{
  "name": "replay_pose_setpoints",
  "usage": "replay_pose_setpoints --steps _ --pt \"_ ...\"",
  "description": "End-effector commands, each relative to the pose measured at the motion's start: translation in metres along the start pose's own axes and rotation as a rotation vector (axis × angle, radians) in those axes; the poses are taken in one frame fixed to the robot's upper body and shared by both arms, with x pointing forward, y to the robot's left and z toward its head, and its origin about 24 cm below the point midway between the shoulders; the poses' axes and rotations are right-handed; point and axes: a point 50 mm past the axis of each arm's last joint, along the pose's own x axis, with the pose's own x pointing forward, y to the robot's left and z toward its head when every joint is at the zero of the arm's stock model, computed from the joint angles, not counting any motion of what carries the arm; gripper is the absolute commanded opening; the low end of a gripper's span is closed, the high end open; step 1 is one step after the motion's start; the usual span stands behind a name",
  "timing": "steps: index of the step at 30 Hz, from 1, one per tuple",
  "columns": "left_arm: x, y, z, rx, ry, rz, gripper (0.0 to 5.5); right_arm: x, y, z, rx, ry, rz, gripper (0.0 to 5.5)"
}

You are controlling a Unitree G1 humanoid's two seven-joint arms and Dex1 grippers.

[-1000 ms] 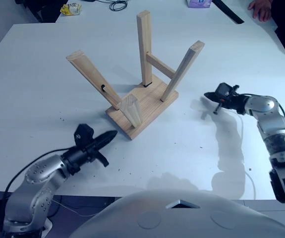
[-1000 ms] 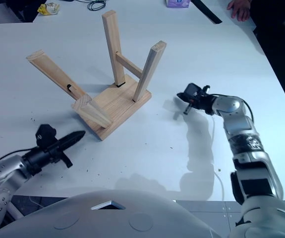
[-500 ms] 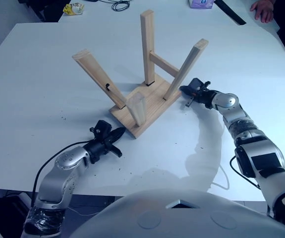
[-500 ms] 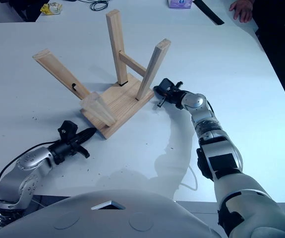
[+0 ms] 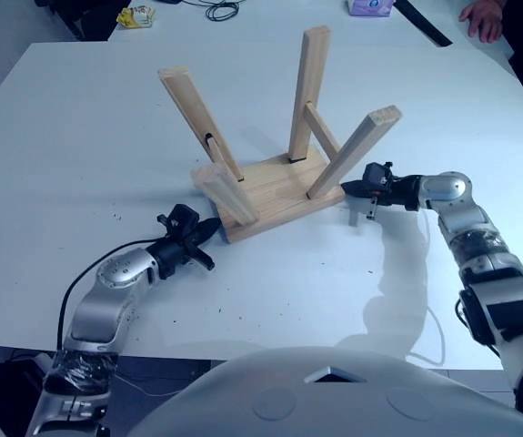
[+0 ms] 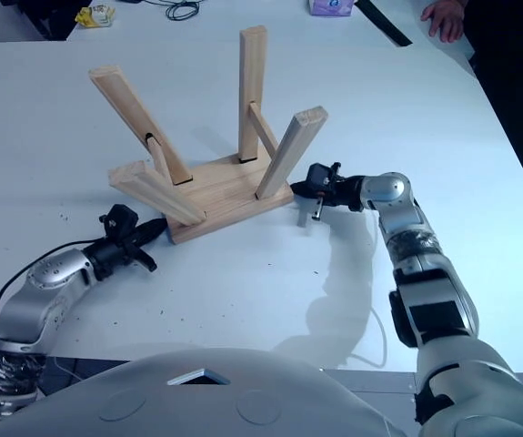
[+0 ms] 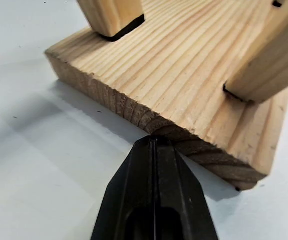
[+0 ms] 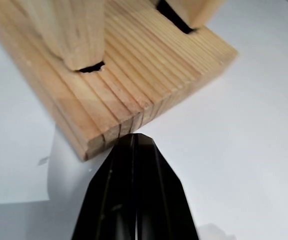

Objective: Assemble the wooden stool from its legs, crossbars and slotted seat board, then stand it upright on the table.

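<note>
Left wrist view shows left gripper [image 7: 153, 141] fingers together, apparently touching the seat board [image 7: 184, 70]; right gripper [image 8: 135, 137] likewise.

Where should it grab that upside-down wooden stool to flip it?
Likely the flat pale wooden seat board, pressed between left end effector at its near-left corner and right end effector at its right edge; the legs point up, leaving those edges free.
</note>
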Motion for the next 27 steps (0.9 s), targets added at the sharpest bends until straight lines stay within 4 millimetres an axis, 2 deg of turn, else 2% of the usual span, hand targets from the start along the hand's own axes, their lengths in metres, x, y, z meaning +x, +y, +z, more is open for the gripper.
replay_pose_setpoints --steps 1,7,11,18,22,25,27 --pt "-0.013 -0.012 -0.026 -0.036 0.116 -0.088 0.02 -0.001 0.048 -0.007 0.008 0.031 0.098 0.00" --pt "-0.040 -0.046 -0.032 -0.078 0.112 -0.162 0.02 -0.027 0.094 0.009 0.033 0.043 0.098 0.00" --pt "-0.046 -0.039 -0.029 -0.040 0.101 -0.139 0.02 -0.040 0.111 0.016 0.090 0.060 0.066 0.00" --pt "-0.016 -0.014 -0.010 0.048 -0.003 -0.094 0.02 -0.050 0.108 0.016 0.142 0.100 -0.001 0.00" --pt "-0.010 -0.027 -0.007 0.039 -0.032 -0.170 0.02 -0.053 0.104 0.012 0.149 0.119 -0.021 0.00" --pt "-0.018 -0.040 -0.004 0.006 -0.052 -0.205 0.02 -0.057 0.098 0.009 0.144 0.131 -0.052 0.00" --pt "-0.025 -0.038 -0.004 0.003 -0.050 -0.169 0.02 -0.059 0.094 0.007 0.142 0.138 -0.066 0.00"
